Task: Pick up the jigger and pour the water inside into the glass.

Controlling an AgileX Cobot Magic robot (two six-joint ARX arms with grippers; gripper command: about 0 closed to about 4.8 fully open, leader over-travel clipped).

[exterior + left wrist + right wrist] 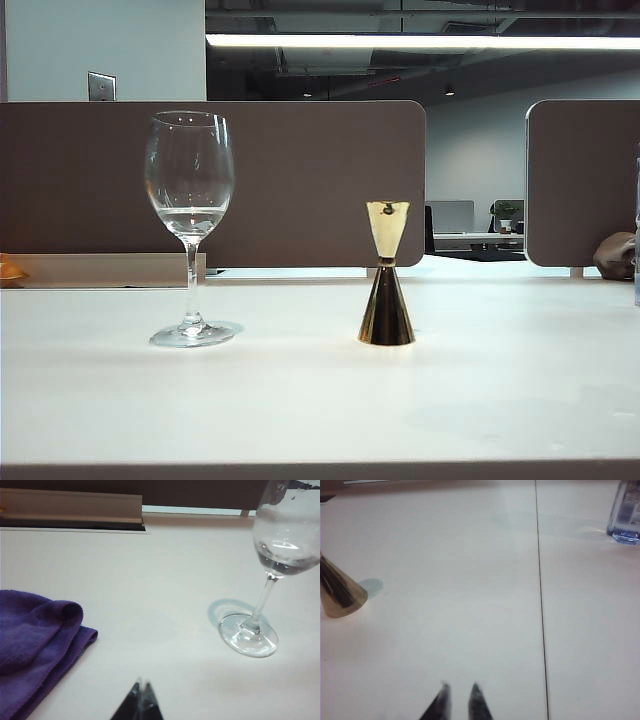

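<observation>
The glass (190,180) stands upright on the white table at the left, with a little clear water (190,218) in its bowl. To its right stands the gold jigger (386,275), upright; its inside is hidden from view. Neither gripper shows in the exterior view. In the left wrist view my left gripper (142,684) is shut and empty, low over the table, well short of the glass (280,545). My right gripper (460,686) has its tips slightly apart with nothing between them, and the jigger's base (340,595) sits off to one side, away from it.
A folded purple cloth (35,640) lies on the table near my left gripper. A clear plastic bottle (626,515) stands far off on the right. A thin dark seam (540,605) runs across the tabletop. Brown partition panels (300,180) close the table's back edge.
</observation>
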